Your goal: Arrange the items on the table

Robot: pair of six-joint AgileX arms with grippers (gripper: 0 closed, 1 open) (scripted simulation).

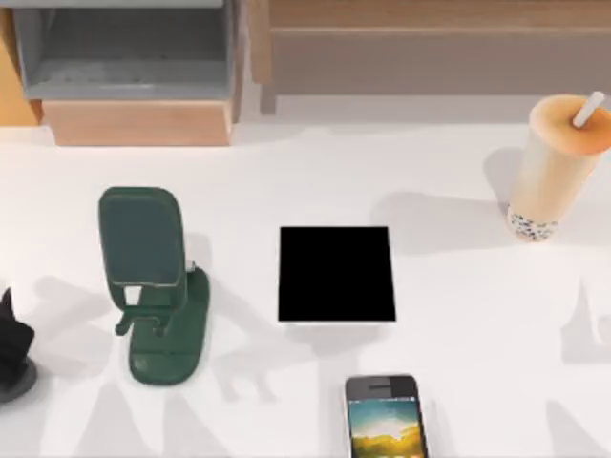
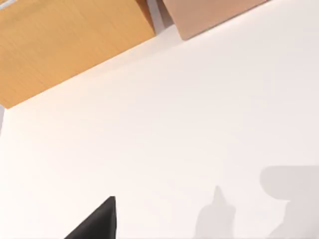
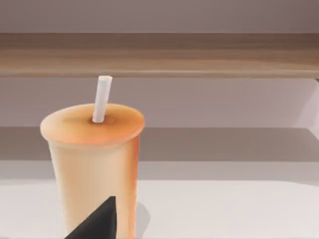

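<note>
A tall orange-beige drink cup [image 1: 558, 167] with a white straw stands upright at the table's [image 1: 458, 286] far right. In the right wrist view the cup [image 3: 92, 164] is close, and a black wedge of my right gripper [image 3: 94, 226] shows in front of its lower part. A silver-rimmed smartphone [image 1: 385, 417] with a colourful screen lies flat at the front edge, right of centre. My left gripper [image 1: 11, 348] sits low at the table's left edge, with its black tip [image 2: 97, 221] over bare white tabletop, apart from every item.
A dark green phone stand [image 1: 153, 281] stands left of centre. A flat black square pad [image 1: 336, 274] lies in the middle. A wooden shelf unit [image 1: 134, 72] with a grey compartment runs along the back edge.
</note>
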